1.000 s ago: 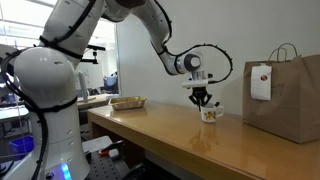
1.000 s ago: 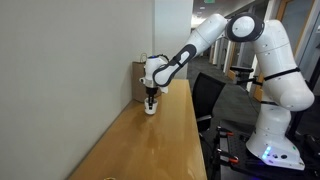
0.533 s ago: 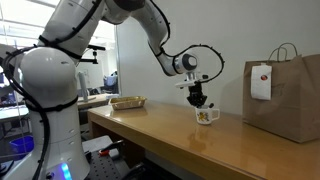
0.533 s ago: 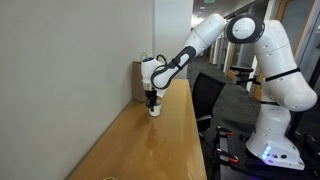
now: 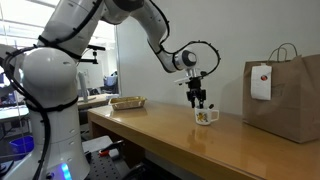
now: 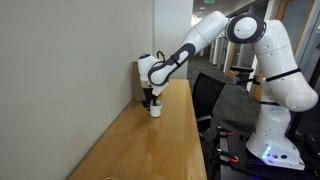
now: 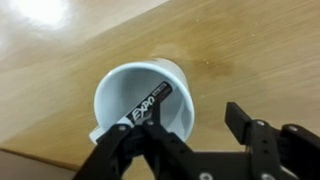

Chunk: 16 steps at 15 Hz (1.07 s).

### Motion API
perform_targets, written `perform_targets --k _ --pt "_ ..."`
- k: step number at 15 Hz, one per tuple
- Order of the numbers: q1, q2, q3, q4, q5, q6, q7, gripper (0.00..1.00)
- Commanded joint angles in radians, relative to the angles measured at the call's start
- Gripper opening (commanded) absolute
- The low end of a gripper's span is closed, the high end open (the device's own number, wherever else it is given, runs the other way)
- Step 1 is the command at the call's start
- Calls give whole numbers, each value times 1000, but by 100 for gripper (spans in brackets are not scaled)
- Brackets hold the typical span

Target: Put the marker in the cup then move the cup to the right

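Note:
The white cup [image 7: 140, 100] stands on the wooden table [image 7: 250, 50]. The marker [image 7: 150, 105], dark with an EXPO label, lies slanted inside it. In the wrist view my gripper [image 7: 195, 128] is open above the cup's rim. One finger overlaps the cup's edge, and the other finger [image 7: 240, 120] hangs over bare wood. The cup's wall sits between the jaws. In both exterior views the gripper [image 5: 198, 99] [image 6: 151, 98] hovers just above the cup [image 5: 206, 116] [image 6: 155, 110], with one finger reaching into it.
A large brown paper bag [image 5: 290, 85] [image 6: 141, 78] stands to the right of the cup. A shallow tan tray [image 5: 128, 102] lies at the table's far end. The table's long front edge [image 5: 150, 140] runs beside the robot base.
The jaws went from shut to open with the marker already in the cup. The gripper has risen a little, one finger still in the cup.

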Motion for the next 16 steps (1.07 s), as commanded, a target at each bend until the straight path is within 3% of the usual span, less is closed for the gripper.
perform_targets --k 1,10,16 --pt "14 -71 6 -15 9 -83 56 100" --pt "27 -351 82 -181 1 -145 101 100" --pt "17 -517 133 -297 -101 -144 112 100"
